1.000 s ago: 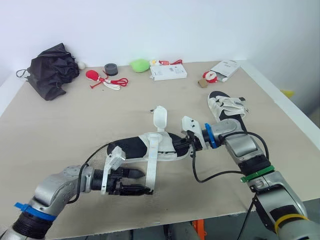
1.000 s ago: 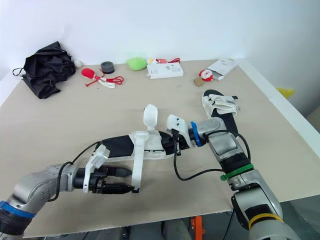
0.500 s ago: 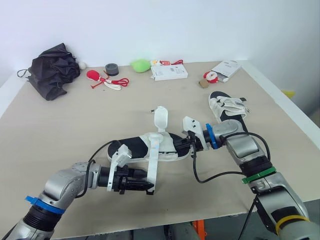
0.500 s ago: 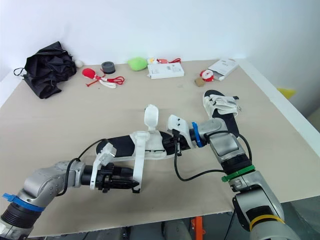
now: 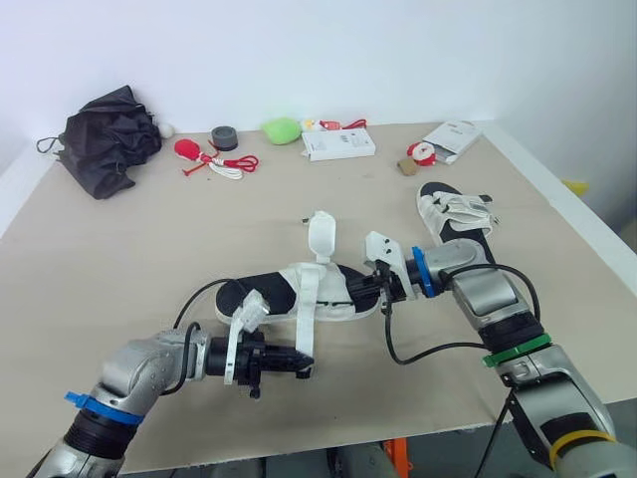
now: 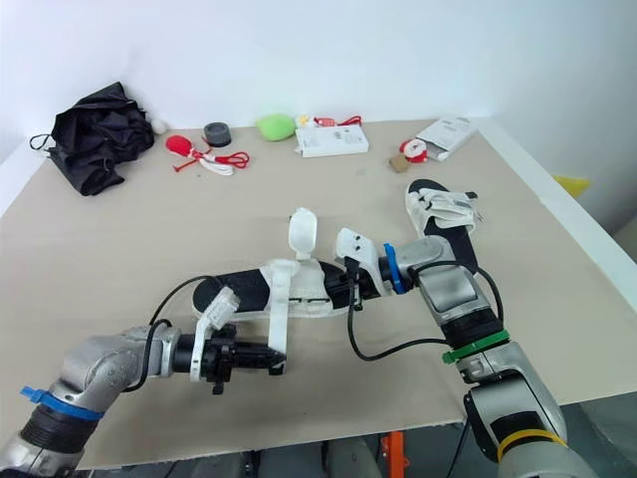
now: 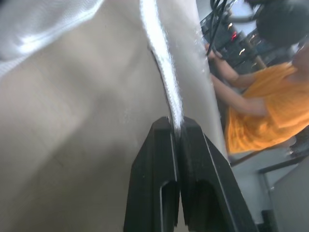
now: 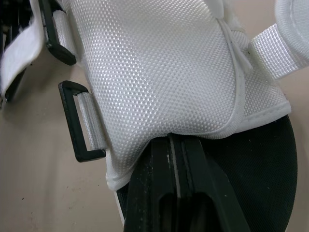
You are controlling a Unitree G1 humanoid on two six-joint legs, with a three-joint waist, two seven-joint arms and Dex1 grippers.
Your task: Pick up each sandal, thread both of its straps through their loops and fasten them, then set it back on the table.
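Observation:
A black-soled sandal point(image 5: 261, 294) with white straps lies mid-table. Its long front strap point(image 5: 305, 317) hangs toward the table's front, and my left gripper point(image 5: 303, 360) is shut on that strap's end; the left wrist view has the strap point(image 7: 163, 72) pinched between the fingertips point(image 7: 164, 140). A second strap point(image 5: 320, 237) stands upright. My right gripper point(image 5: 378, 290) is shut on the sandal's white mesh upper point(image 8: 159, 72) at the sole's edge, beside a black loop point(image 8: 76, 126). The other sandal point(image 5: 454, 213) rests at the right, behind my right arm.
Along the back edge sit a black bundle point(image 5: 107, 139), a red item with cord point(image 5: 207, 159), a grey roll point(image 5: 224, 137), a green object point(image 5: 281, 128), a white box point(image 5: 338, 145) and a packet point(image 5: 448, 136). A person in orange point(image 7: 270, 106) is off the table's front edge.
My left gripper went from open to shut on the front strap's end and shifted slightly right and forward. The right gripper kept its hold on the sandal.

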